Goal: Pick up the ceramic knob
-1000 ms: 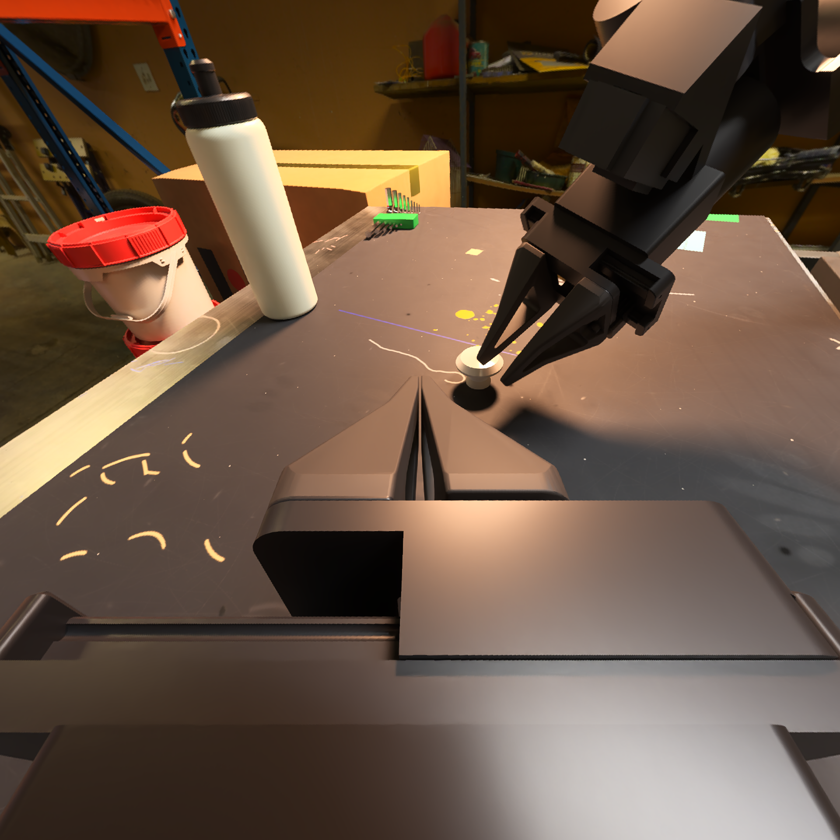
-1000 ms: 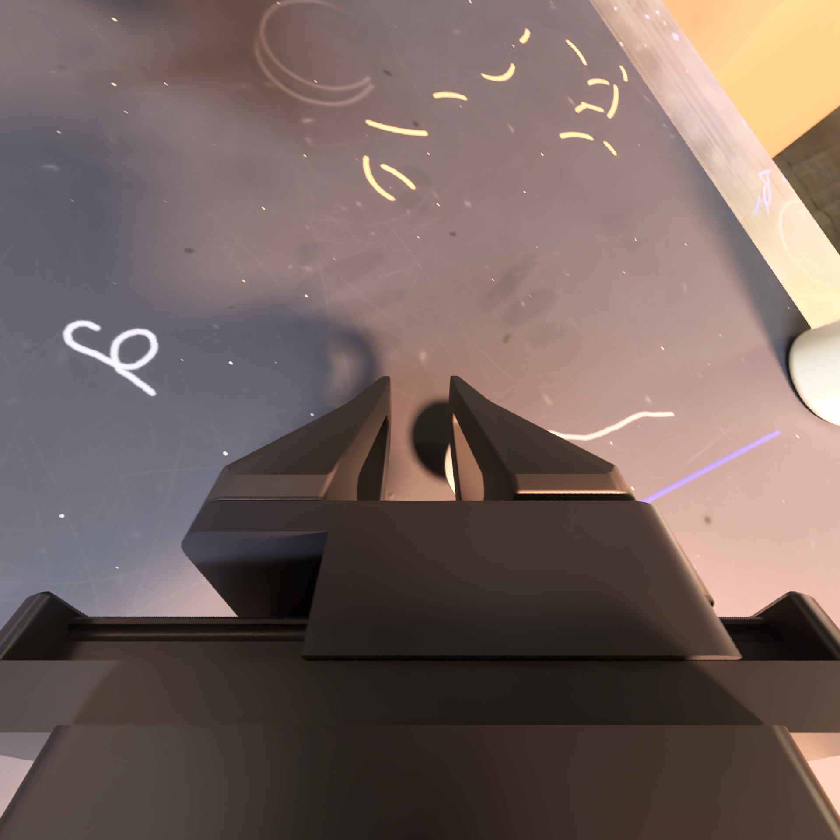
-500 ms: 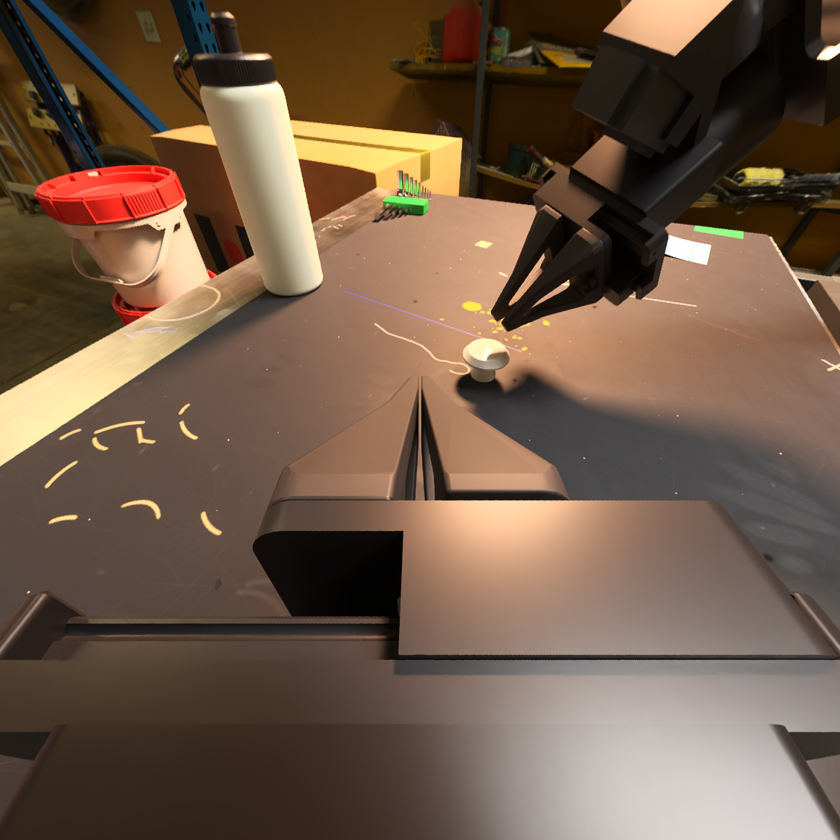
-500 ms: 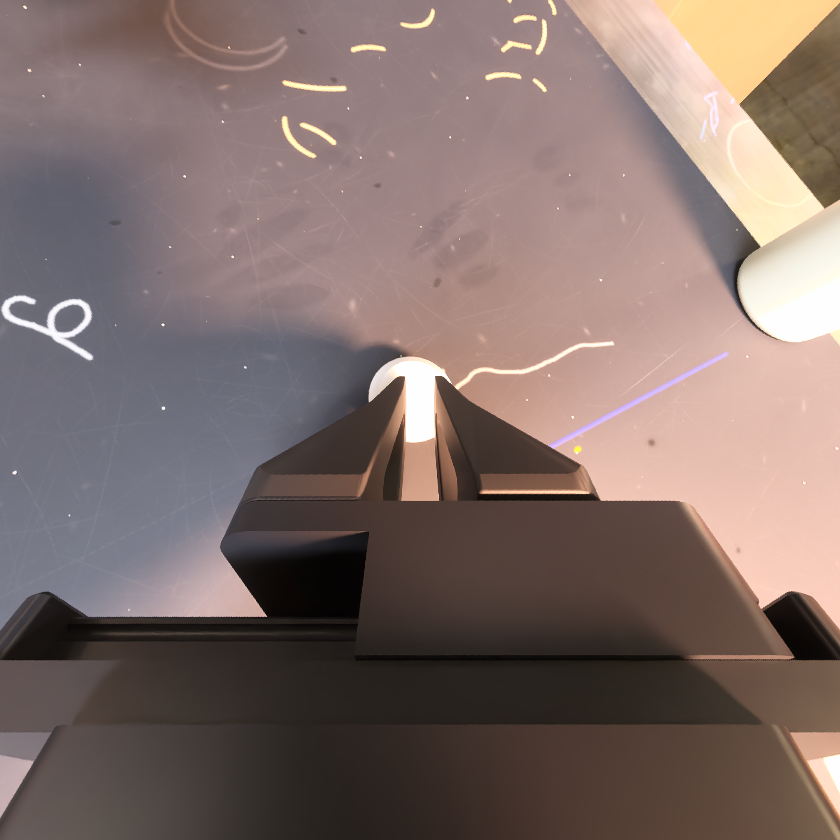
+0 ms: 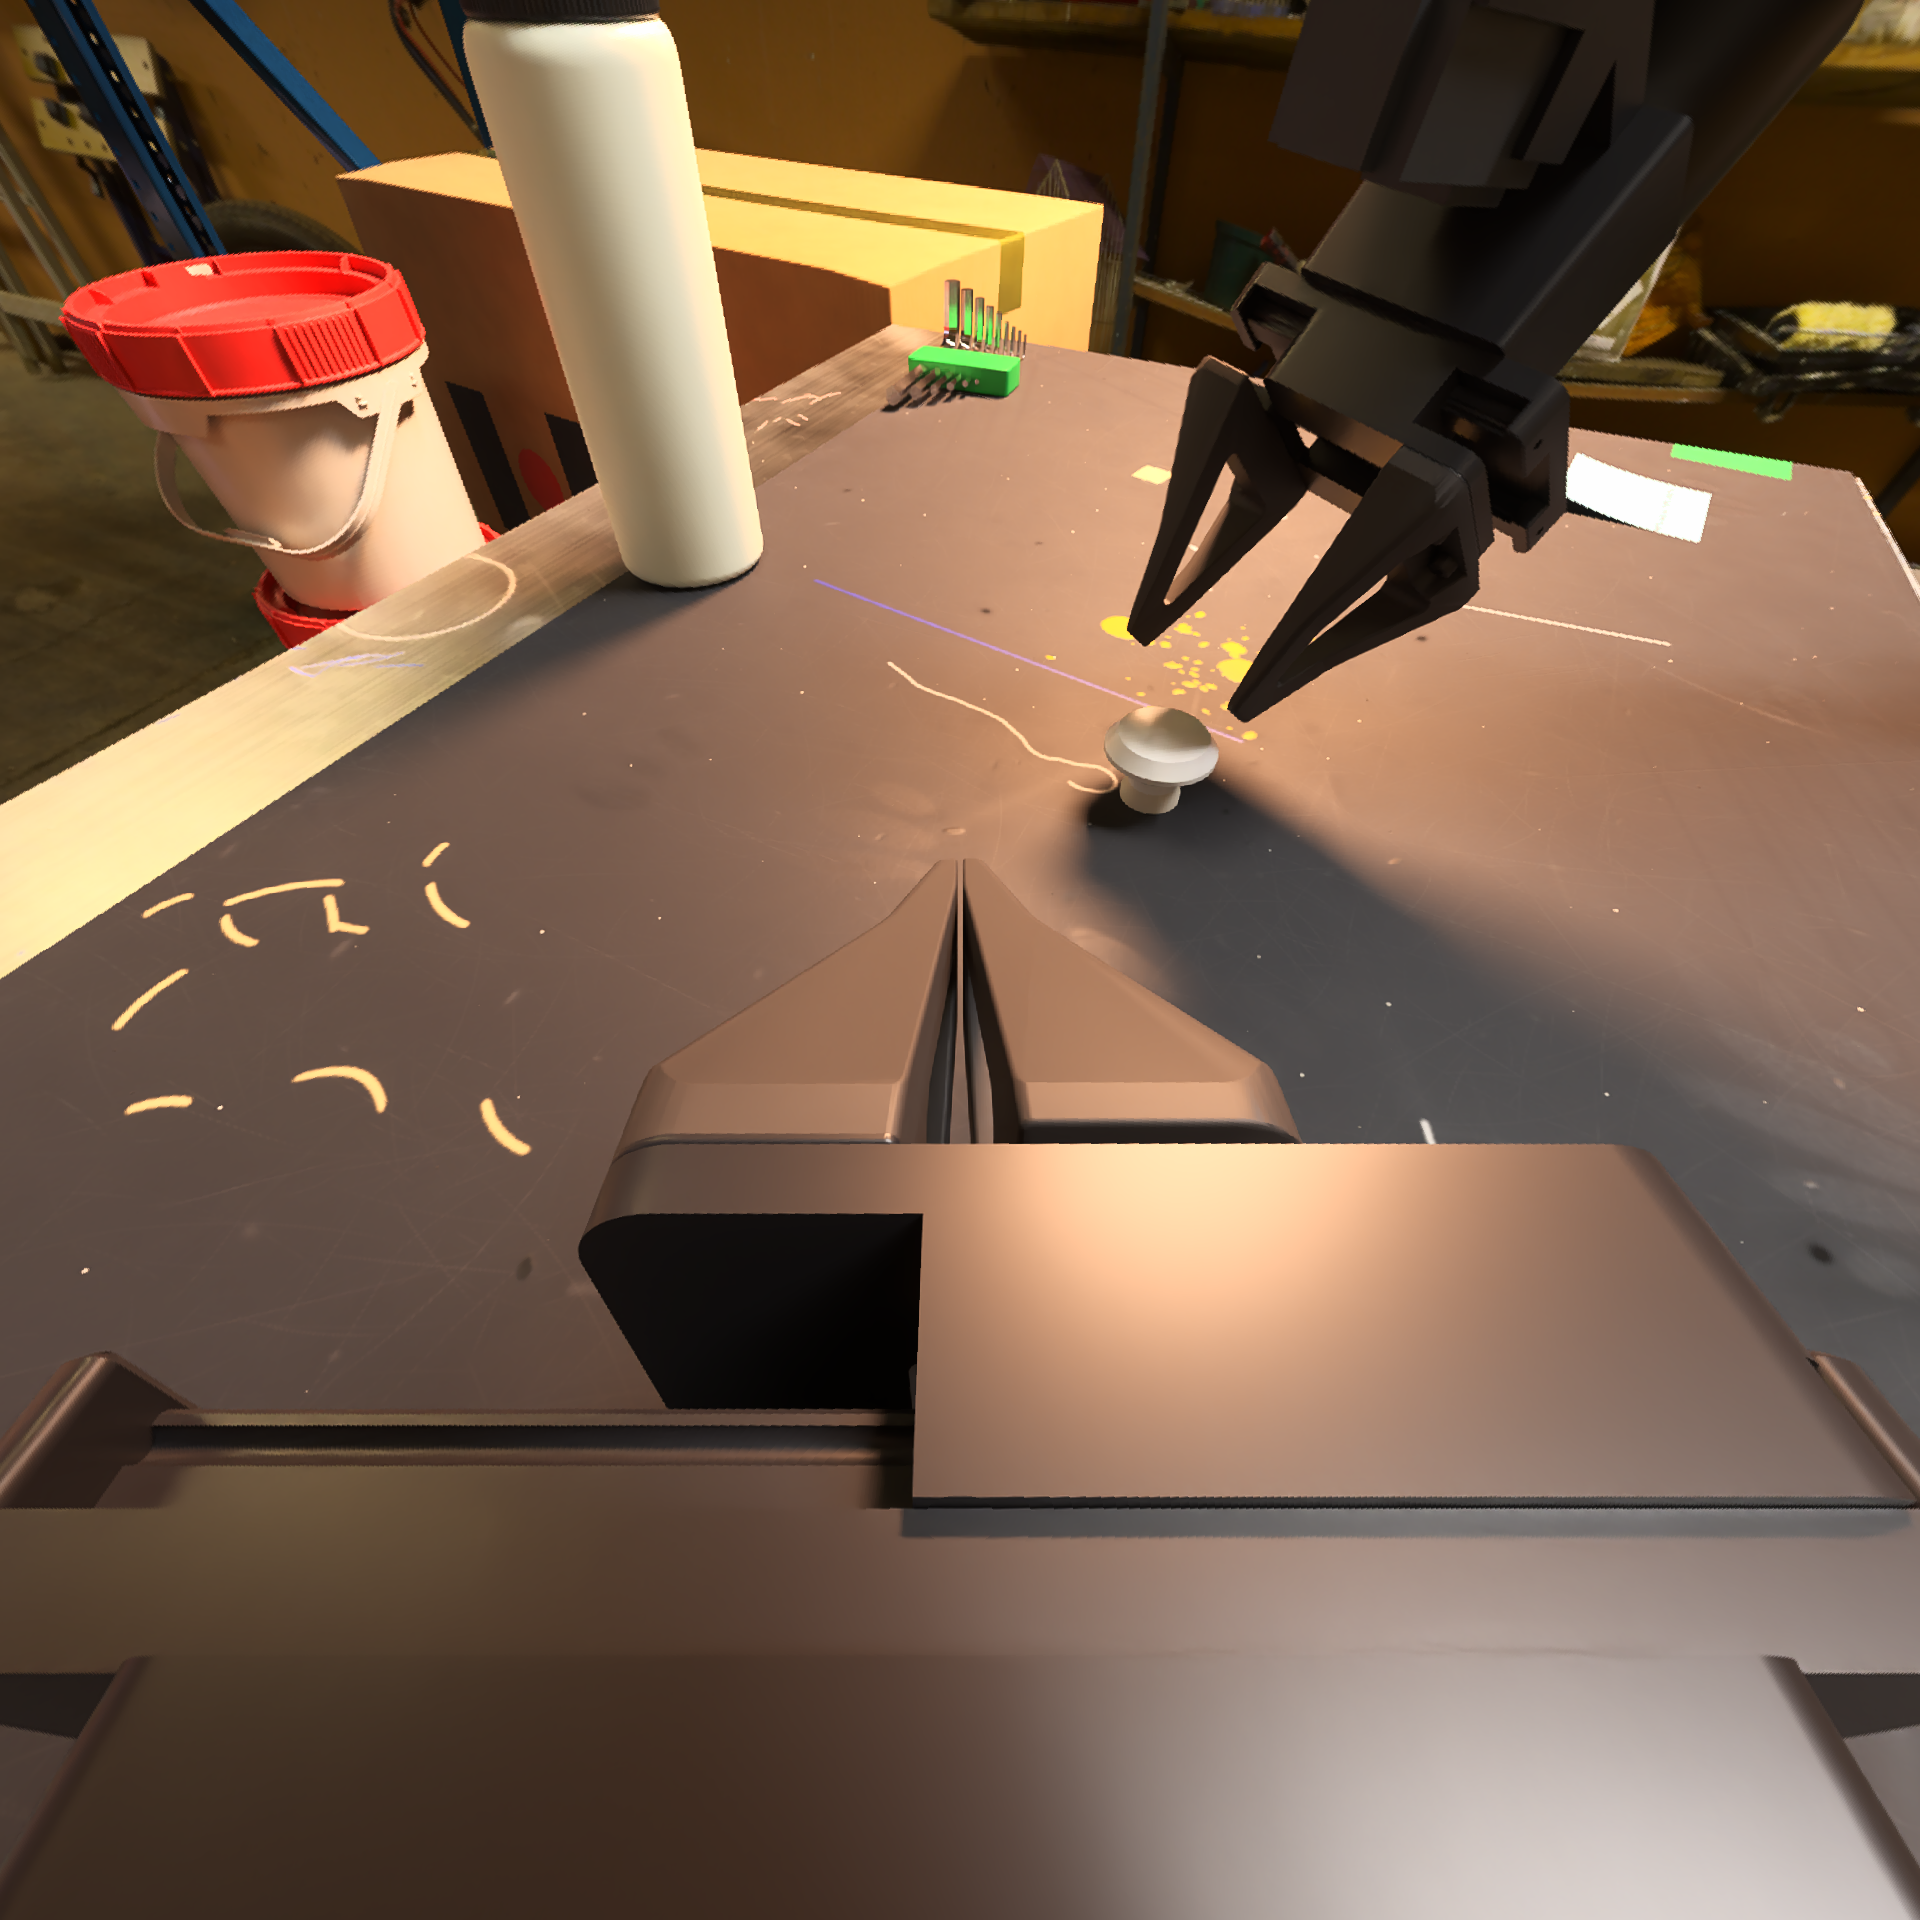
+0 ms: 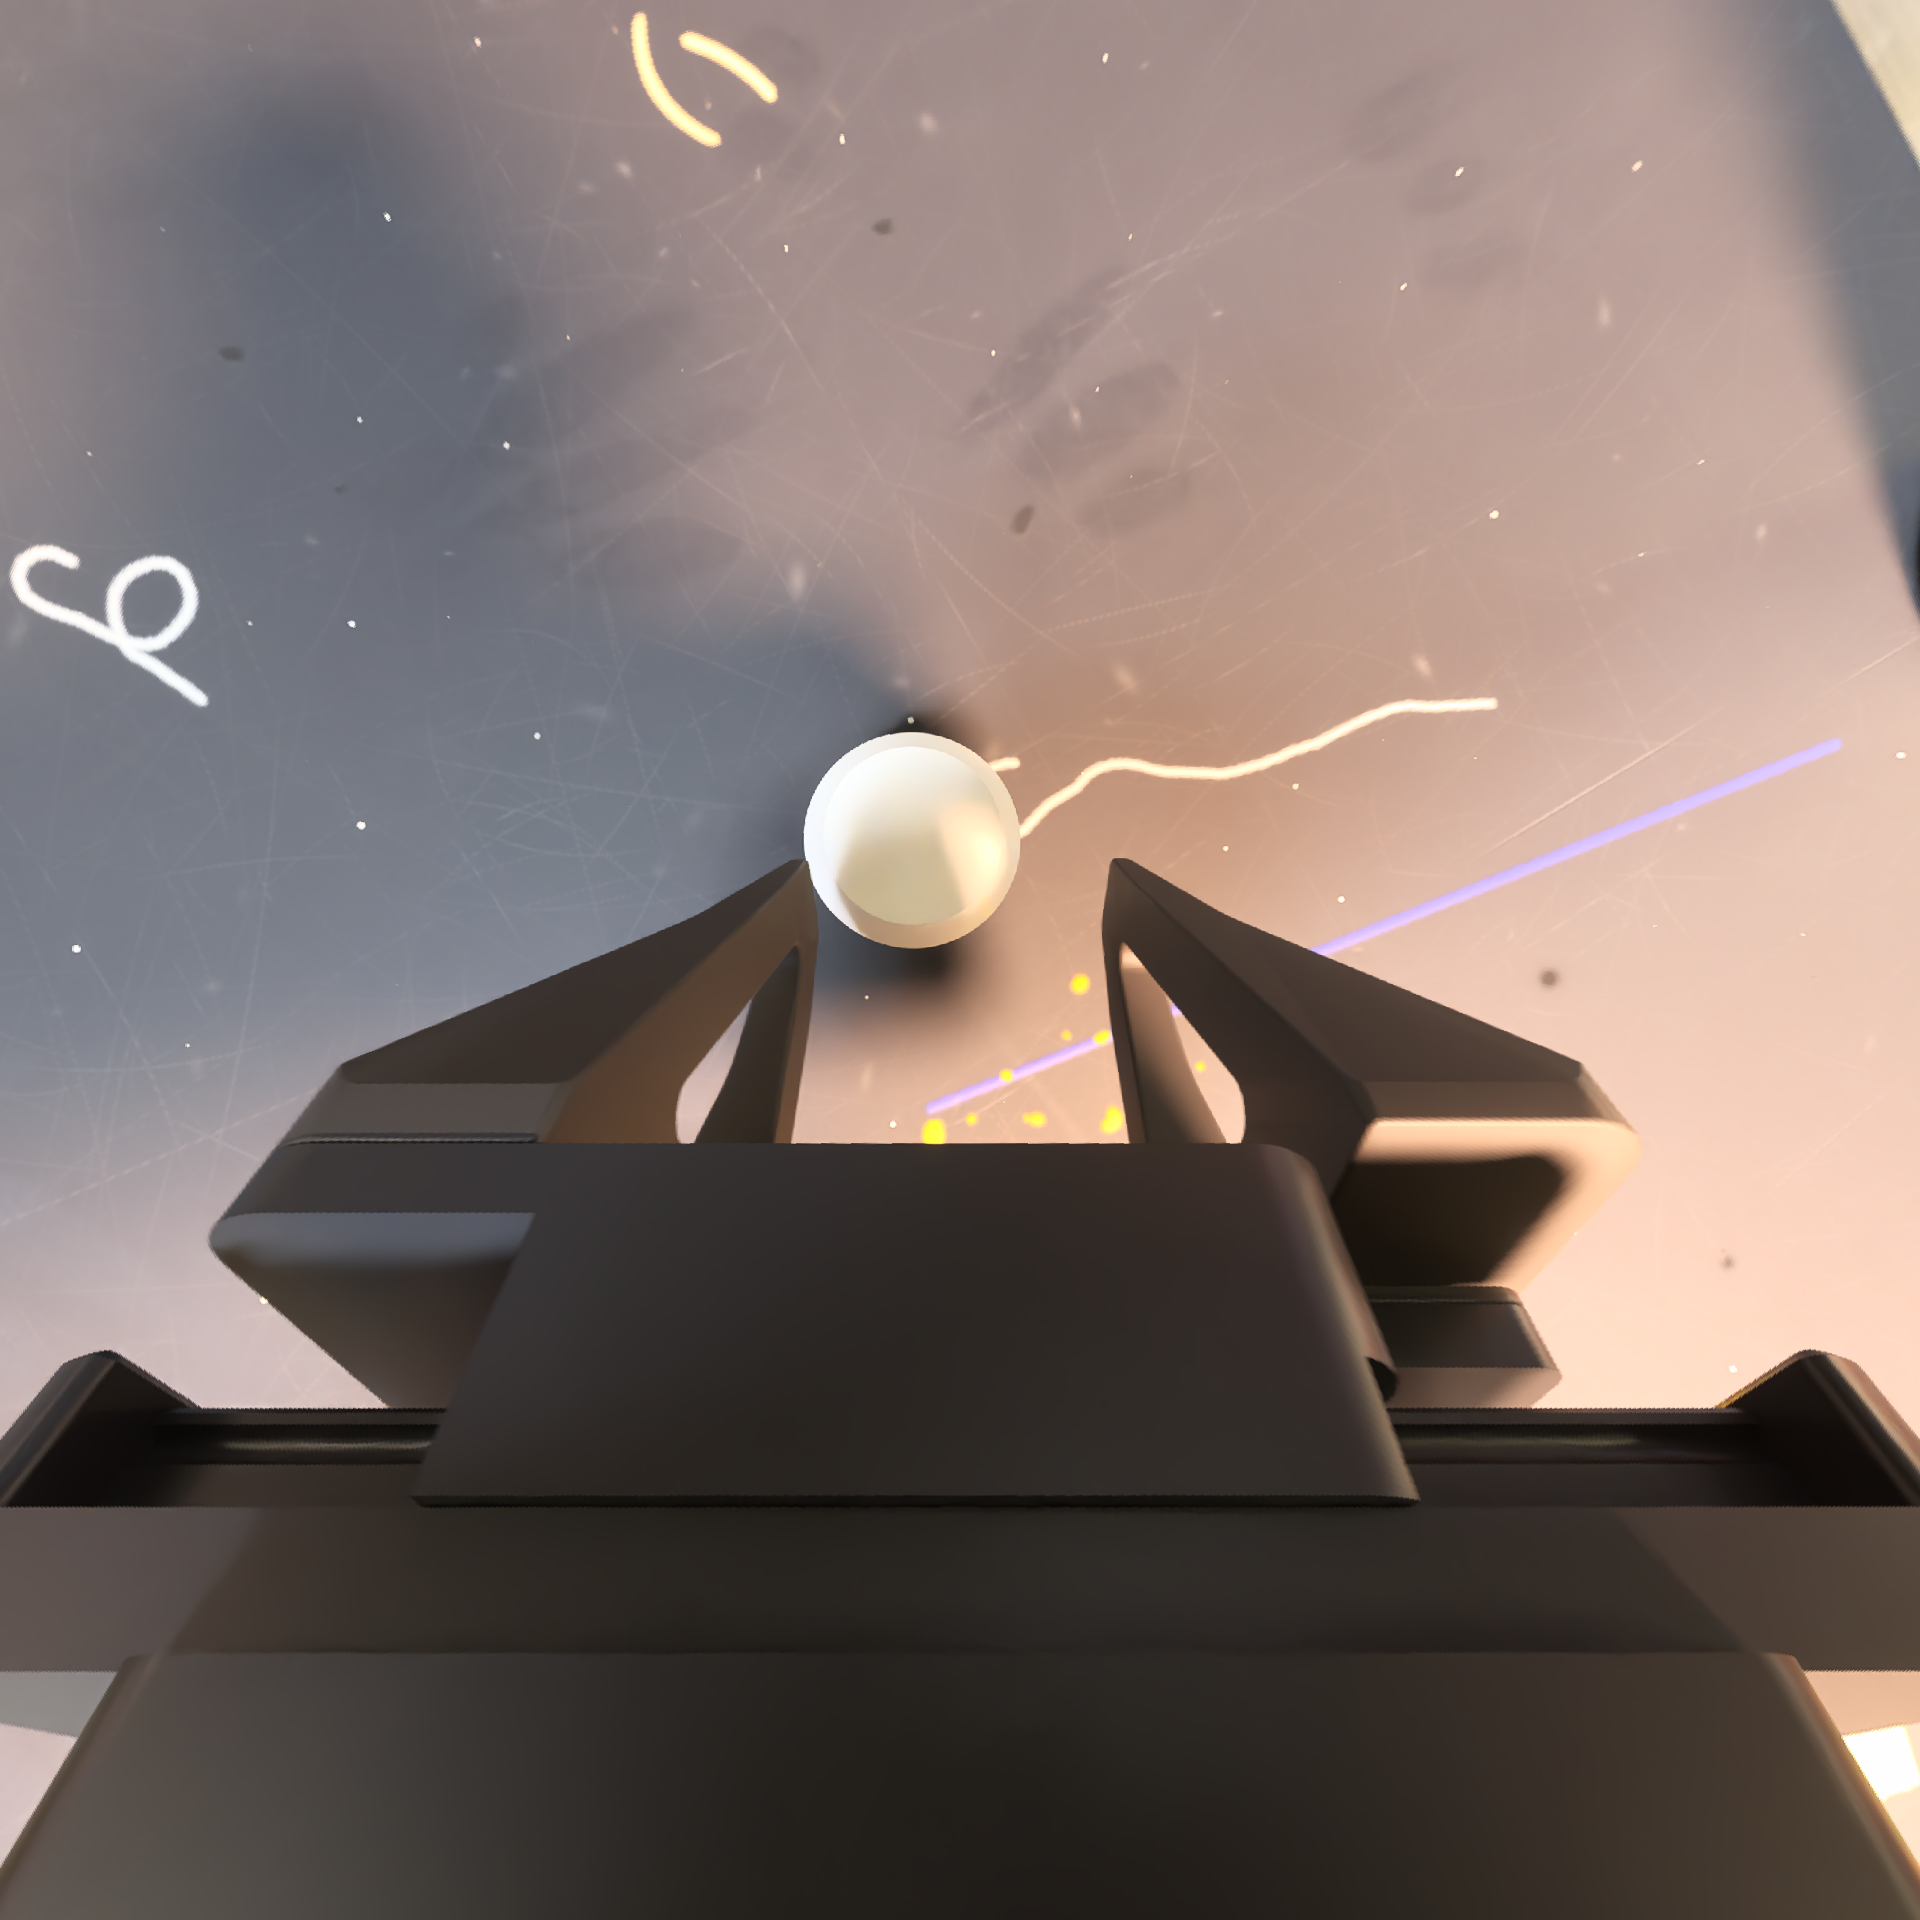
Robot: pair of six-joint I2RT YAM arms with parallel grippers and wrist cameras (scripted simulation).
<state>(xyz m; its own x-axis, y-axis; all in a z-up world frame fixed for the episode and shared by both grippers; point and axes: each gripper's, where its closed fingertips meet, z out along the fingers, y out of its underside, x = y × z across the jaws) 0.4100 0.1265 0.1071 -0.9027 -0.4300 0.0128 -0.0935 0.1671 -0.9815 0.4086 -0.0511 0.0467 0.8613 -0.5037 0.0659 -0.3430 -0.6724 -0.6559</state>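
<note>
The white ceramic knob point(image 5: 1158, 756) stands upright on its stem on the dark table point(image 5: 727, 790). In the right wrist view the knob point(image 6: 911, 840) shows from above, just beyond the fingertips. My right gripper point(image 6: 961, 868) is open and empty, raised above the table; in the left wrist view the right gripper point(image 5: 1190, 675) hangs just behind the knob and above it, apart from it. My left gripper point(image 5: 958, 868) is shut and empty, low over the table, pointing at the knob from a short distance.
A tall white bottle point(image 5: 623, 301) stands at the table's left edge. A red-lidded bucket point(image 5: 281, 416) and a cardboard box point(image 5: 831, 249) lie beyond that edge. A green holder with hex keys point(image 5: 966, 364) sits at the far edge.
My right gripper let go of the knob, rose and backed away, and opened wide. The knob stands on the table. The left gripper's view shifted slightly closer.
</note>
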